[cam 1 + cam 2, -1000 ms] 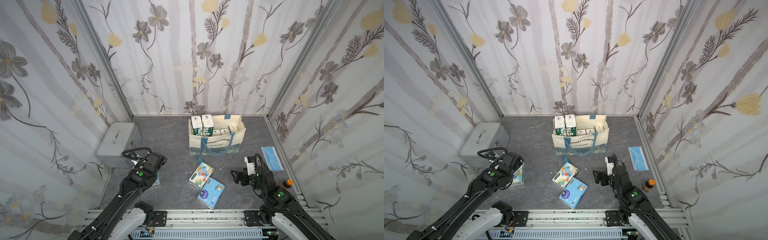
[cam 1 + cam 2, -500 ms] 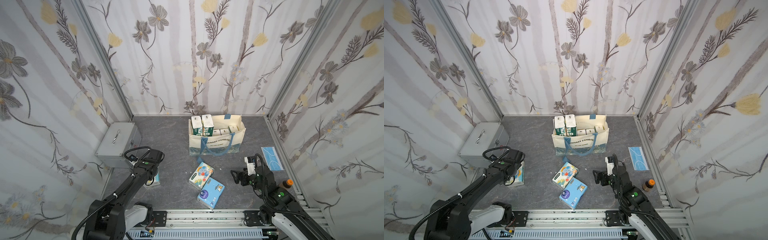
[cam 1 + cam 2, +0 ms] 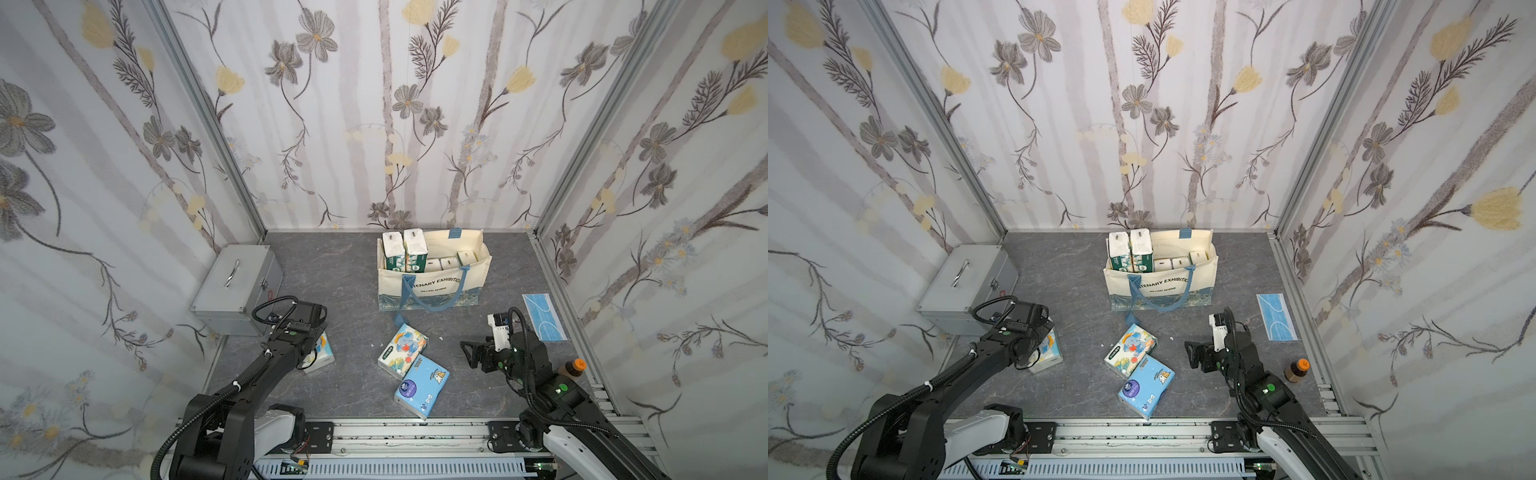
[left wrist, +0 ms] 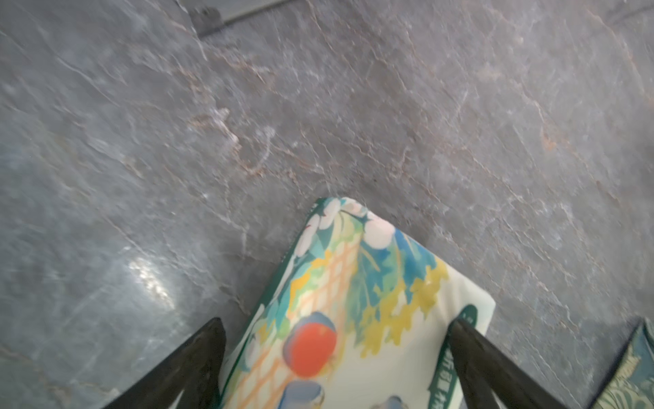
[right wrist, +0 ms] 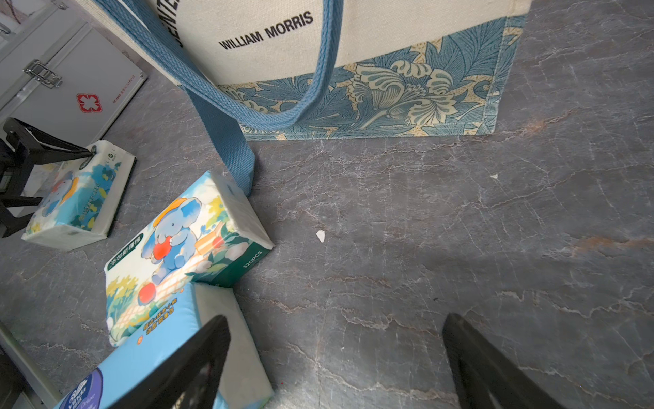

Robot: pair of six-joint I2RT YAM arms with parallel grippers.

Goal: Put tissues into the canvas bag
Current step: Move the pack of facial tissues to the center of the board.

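The left gripper (image 4: pixel 334 322) has come down over the past second onto the soft plastic-wrapped tissue pack with the cartoon-elephant print (image 4: pixel 371 283). This pack lies flat on the grey stone-patterned table (image 3: pixel 332 266), just beside the grey metal case (image 3: pixel 235 286). The jaws stand wide apart and bracket the pack (no clamping is evident yet), so the step in hand is judged to be the closing grasp. The right gripper (image 5: pixel 334 318) has not moved. Its jaws are likewise spread and hold nothing, near two further packs that touch each other: a second elephant-print pack (image 3: pixel 403 351) and a light blue pack (image 3: pixel 422 386). The cream canvas bag with blue strap handles (image 3: pixel 436 282) stands upright at the back and already contains several packs. Three packs remain outside it.
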